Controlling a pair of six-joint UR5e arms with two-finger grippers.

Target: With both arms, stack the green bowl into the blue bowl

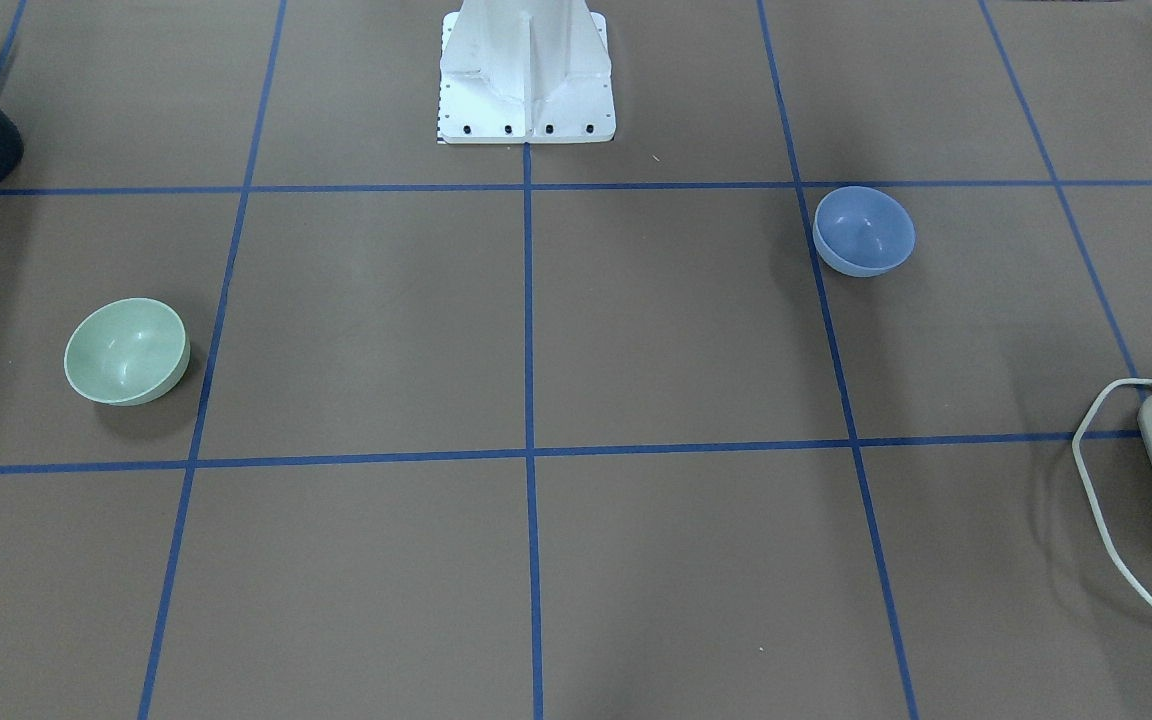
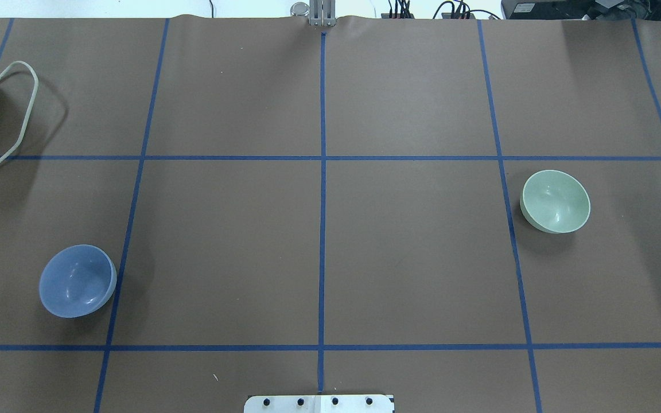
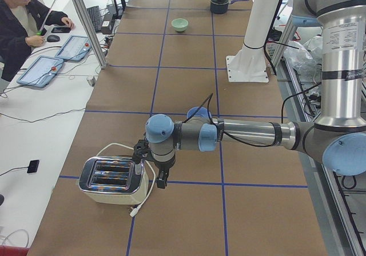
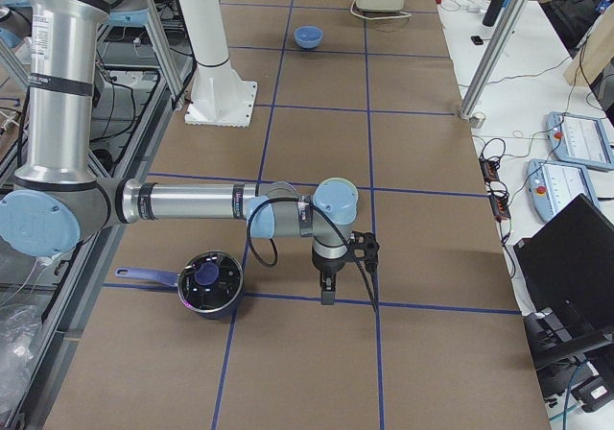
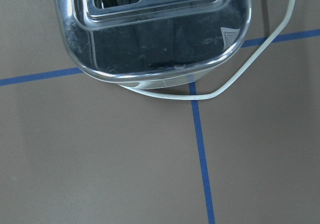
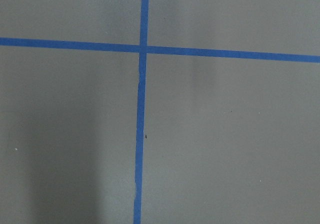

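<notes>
The green bowl [image 1: 126, 351] stands upright and empty on the robot's right side of the table, also in the overhead view [image 2: 555, 201] and far off in the exterior left view [image 3: 179, 24]. The blue bowl [image 1: 864, 230] stands upright and empty on the robot's left side [image 2: 77, 280] [image 4: 308, 36]. My left gripper [image 3: 162, 179] hangs over the table's left end beside the toaster, apart from the blue bowl. My right gripper [image 4: 327, 296] hangs over the right end near a pot. Neither shows in the overhead or front views, and I cannot tell whether they are open or shut.
A chrome toaster [image 3: 111, 180] with a white cord sits at the table's left end, also in the left wrist view [image 5: 150, 29]. A dark pot with a glass lid [image 4: 209, 281] sits at the right end. The white pedestal [image 1: 526, 70] stands at the robot's edge. Blue tape lines grid the brown table.
</notes>
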